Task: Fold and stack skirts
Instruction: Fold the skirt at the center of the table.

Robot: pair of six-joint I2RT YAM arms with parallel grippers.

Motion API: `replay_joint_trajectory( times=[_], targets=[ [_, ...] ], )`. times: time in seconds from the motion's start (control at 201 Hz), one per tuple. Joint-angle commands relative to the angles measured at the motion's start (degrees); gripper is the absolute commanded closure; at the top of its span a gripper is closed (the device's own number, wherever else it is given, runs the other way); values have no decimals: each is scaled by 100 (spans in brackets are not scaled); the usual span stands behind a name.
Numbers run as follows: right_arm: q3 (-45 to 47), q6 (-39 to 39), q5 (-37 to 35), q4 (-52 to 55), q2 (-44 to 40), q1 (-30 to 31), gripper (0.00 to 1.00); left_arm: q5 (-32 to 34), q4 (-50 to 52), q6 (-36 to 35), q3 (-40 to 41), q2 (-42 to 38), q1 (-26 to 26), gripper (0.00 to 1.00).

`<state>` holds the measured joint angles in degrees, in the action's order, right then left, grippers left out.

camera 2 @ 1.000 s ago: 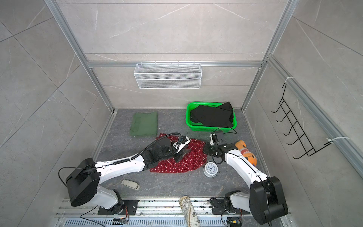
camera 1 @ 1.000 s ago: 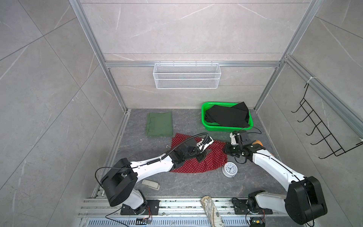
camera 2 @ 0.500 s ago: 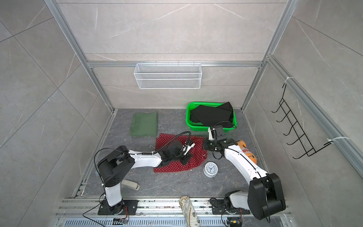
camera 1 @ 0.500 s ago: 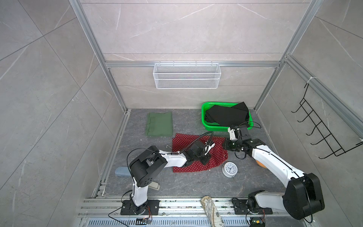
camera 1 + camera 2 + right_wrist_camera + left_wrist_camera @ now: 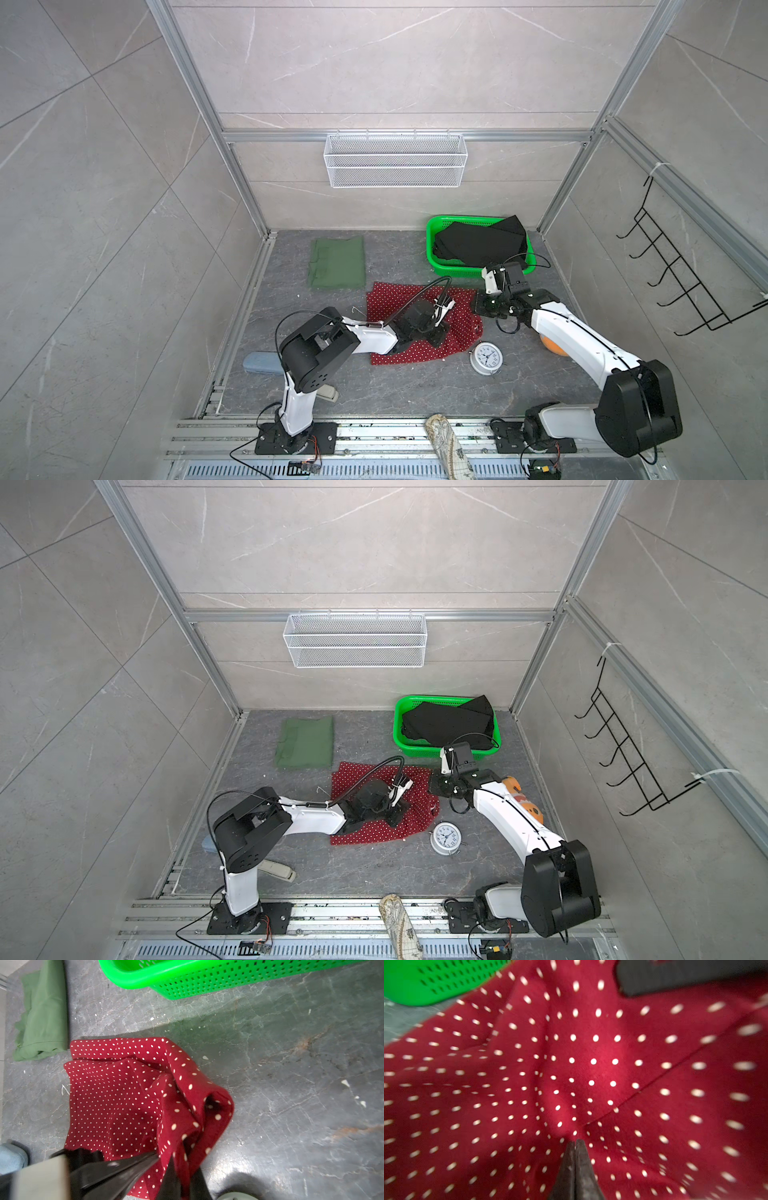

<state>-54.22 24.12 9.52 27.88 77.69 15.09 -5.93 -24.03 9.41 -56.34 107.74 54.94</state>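
The red polka-dot skirt [image 5: 399,299] [image 5: 361,833] lies rumpled mid-floor. My left gripper [image 5: 436,334] [image 5: 395,814] sits on its middle. In the left wrist view its fingertips [image 5: 575,1142] are pressed together, pinching a ridge of the red cloth [image 5: 581,1076]. My right gripper [image 5: 478,307] [image 5: 434,785] [image 5: 185,1167] is shut on the skirt's right edge, and red cloth [image 5: 116,1095] shows between its fingers. The olive green skirt [image 5: 337,262] [image 5: 306,742] [image 5: 43,1018] lies folded at the back left. The black skirt [image 5: 478,245] [image 5: 449,721] fills the green basket.
The green basket [image 5: 430,249] [image 5: 187,978] stands at the back right. A white alarm clock [image 5: 486,358] sits by the red skirt's front right corner. An orange plush toy [image 5: 523,798] lies under my right arm. Front left are a blue-grey case [image 5: 259,363] and a beige object [image 5: 328,392].
My left gripper has closed on the red skirt, and the left arm's elbow has drawn in and risen. The right gripper has stayed shut on the skirt's edge and shifted slightly left.
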Motion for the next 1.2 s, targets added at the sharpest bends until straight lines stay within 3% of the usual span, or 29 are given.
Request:
replay_joint_trajectory(
  times=[0.0, 0.279, 0.429, 0.922, 1.191],
  targets=[
    [-307, -151, -263, 302, 57, -21, 100, 428, -78, -236, 191, -819, -103, 96],
    [-816, -280, -927, 939, 188, -28, 100, 836, 184, 76, 1436, -2023, -927, 99],
    [-1165, -345, -1189, 1238, 373, -61, 100, 1142, 363, 17, 1926, -2345, -1002, 99],
    [-1600, 198, -266, 1259, 623, -25, 100, 1237, -615, 260, 2161, -1245, -1001, 100],
    [-1507, 890, 50, 818, 344, 570, 100, 1105, -1054, 431, 2390, -989, -994, 100]
  ],
)
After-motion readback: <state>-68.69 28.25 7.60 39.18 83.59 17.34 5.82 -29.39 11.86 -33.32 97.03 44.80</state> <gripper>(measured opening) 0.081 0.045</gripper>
